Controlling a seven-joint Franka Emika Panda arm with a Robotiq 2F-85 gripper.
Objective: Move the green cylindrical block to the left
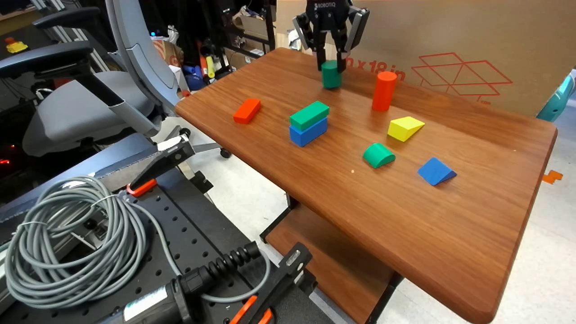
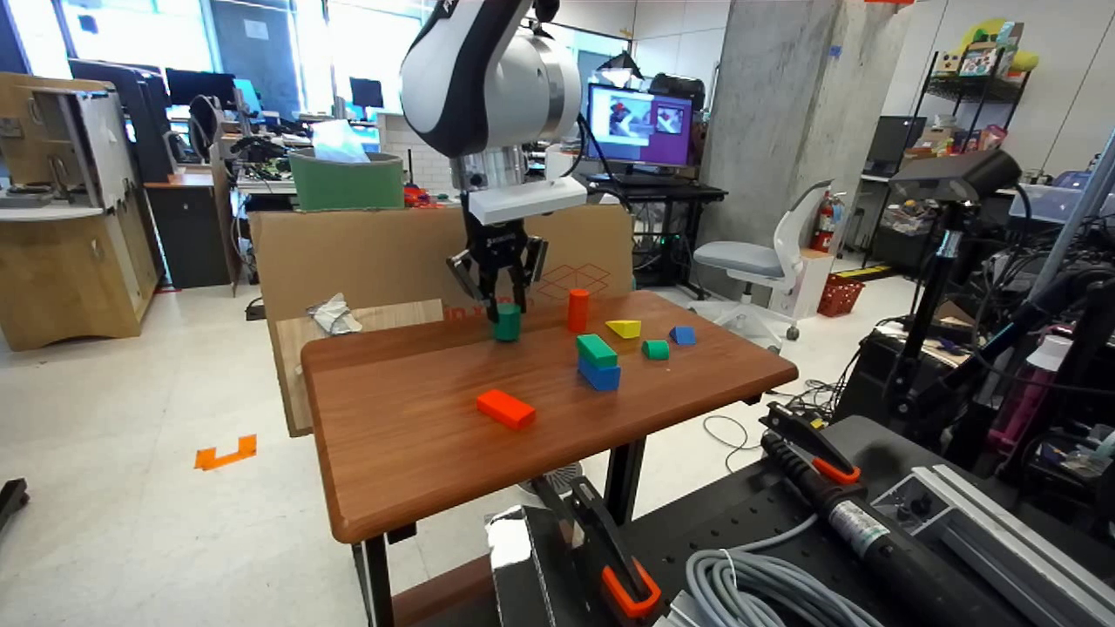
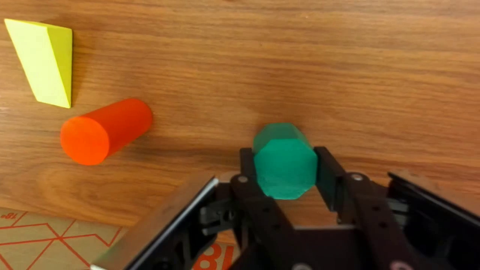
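Note:
The green cylindrical block (image 1: pixel 331 76) is upright near the table edge by the cardboard. It also shows in an exterior view (image 2: pixel 507 328). In the wrist view the block (image 3: pixel 285 170) has a faceted, eight-sided top. My gripper (image 1: pixel 331 66) points down with one finger on each side of the block, and both fingers touch it in the wrist view (image 3: pixel 285 161). The gripper also shows in an exterior view (image 2: pixel 508 308). It is shut on the block. The block is at or just above the table; I cannot tell whether its base touches.
An orange-red cylinder (image 3: pixel 107 131) stands beside the block, with a yellow wedge (image 3: pixel 43 62) beyond. A green block on a blue block (image 1: pixel 309 123), a red block (image 1: pixel 247 111), a green half-round (image 1: pixel 379 155) and a blue wedge (image 1: pixel 436 171) are on the table (image 1: pixel 450 234). Cardboard (image 1: pixel 472 27) stands behind.

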